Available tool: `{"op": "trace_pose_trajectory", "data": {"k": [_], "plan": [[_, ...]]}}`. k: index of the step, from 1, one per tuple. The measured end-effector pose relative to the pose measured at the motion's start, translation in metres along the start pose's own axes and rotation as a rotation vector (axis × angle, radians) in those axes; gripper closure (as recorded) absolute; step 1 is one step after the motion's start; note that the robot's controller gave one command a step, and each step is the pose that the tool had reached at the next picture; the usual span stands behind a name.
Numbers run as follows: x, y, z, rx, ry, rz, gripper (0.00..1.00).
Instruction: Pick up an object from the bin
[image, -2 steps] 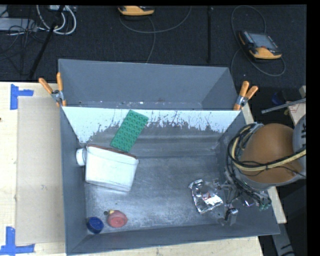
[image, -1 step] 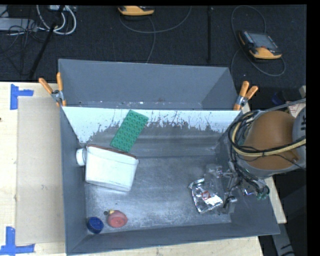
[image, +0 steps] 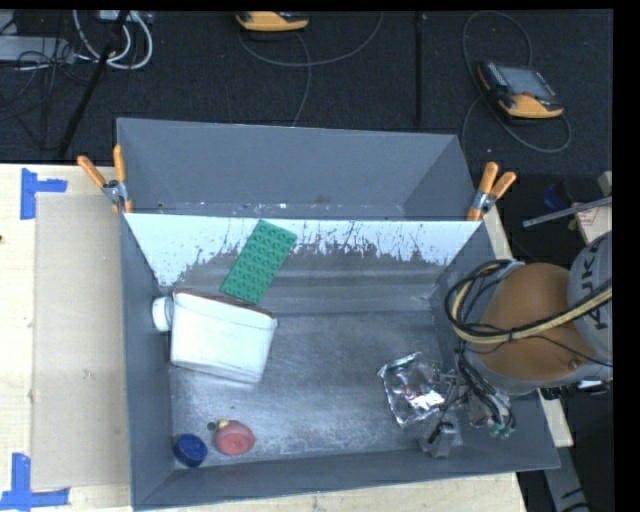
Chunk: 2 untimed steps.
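1. The arm (image: 530, 320), with its orange cover and looped cables, is reaching into the grey bin (image: 330, 180) from 3 o'clock.
2. The gripper (image: 441, 436) is sitting low at about 4 o'clock in the bin, close to the near wall.
3. A crumpled clear wrapper (image: 412, 392) is lying just beside the gripper, toward its 11 o'clock; whether the two are touching I cannot tell.
4. Whether the gripper is wide, narrow or holding anything I cannot tell, as dark wires are crowding it.
5. A green studded plate (image: 258, 261) is leaning on the far slope at 11 o'clock.
6. A white tub (image: 222, 337) is lying at 9 o'clock.
7. A blue cap (image: 189, 449) and a red disc (image: 234, 438) are lying side by side at 7 o'clock, well apart from the gripper.
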<state>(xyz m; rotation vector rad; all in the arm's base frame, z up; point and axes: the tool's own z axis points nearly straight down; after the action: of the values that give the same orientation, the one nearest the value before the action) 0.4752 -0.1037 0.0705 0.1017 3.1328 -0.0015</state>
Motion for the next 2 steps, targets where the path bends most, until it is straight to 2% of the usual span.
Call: {"op": "trace_pose_trajectory", "data": {"k": [1, 2], "plan": [[-0.0013, 0.0005, -0.0004, 0.000, -0.003, -0.004, 0.00], [-0.0002, 0.0009, 0.0005, 0.000, 0.001, -0.006, 1.00]]}}
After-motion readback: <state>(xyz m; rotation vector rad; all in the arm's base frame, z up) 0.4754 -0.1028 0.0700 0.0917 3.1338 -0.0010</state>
